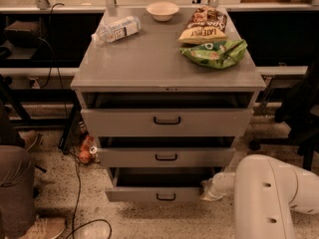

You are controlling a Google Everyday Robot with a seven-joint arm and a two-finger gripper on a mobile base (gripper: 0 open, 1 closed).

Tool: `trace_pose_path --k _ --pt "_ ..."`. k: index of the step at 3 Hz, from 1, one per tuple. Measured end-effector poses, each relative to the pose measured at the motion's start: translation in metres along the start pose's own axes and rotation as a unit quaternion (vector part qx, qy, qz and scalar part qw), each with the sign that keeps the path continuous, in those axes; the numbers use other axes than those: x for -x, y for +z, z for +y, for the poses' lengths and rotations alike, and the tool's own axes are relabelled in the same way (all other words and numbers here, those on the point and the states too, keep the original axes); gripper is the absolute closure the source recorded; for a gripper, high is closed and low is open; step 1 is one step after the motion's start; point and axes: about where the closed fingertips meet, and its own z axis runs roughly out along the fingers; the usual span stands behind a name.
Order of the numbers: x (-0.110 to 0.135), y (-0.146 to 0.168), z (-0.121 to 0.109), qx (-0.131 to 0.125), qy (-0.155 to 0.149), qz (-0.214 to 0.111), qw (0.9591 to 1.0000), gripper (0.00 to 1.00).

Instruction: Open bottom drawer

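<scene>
Standing part-way out beneath the front edge of the grey metal desk (149, 63), the bottom drawer (144, 194) shows a dark strip of its tray above a plain grey front, with a small black loop handle (166, 197) at its middle. The gripper (208, 189) sits at the drawer's right end, below the desk's front-right corner, touching or just beside the front panel; whether it is spread or pressed together cannot be told. The drawer's long axis runs left to right along the front edge, and the handle lies to the gripper's left, apart from it. The coming pull would likely run straight out from that edge, and pulling at the end rather than the handle could skew the tray. The white arm (269, 198) fills the lower right. Above, the middle drawer (164, 158) and uppermost drawer (167, 122) also stand ajar. A bowl (162, 10) sits by the back edge, a water bottle (115, 29) near the back-left corner, and snack bags (209, 41) toward the right edge.
</scene>
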Motion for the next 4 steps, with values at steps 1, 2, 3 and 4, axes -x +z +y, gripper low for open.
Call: trace_pose_path --k 1,2,3,4 --pt "-0.005 -0.012 0.030 0.017 0.032 0.003 0.9993 1.00" --pt "-0.006 -0.012 0.032 0.017 0.033 0.003 0.9993 1.00" --pt "-0.015 -0.017 0.056 0.022 0.047 0.009 0.9986 1.00" --pt "-0.014 -0.018 0.058 0.022 0.049 0.010 0.9985 1.00"
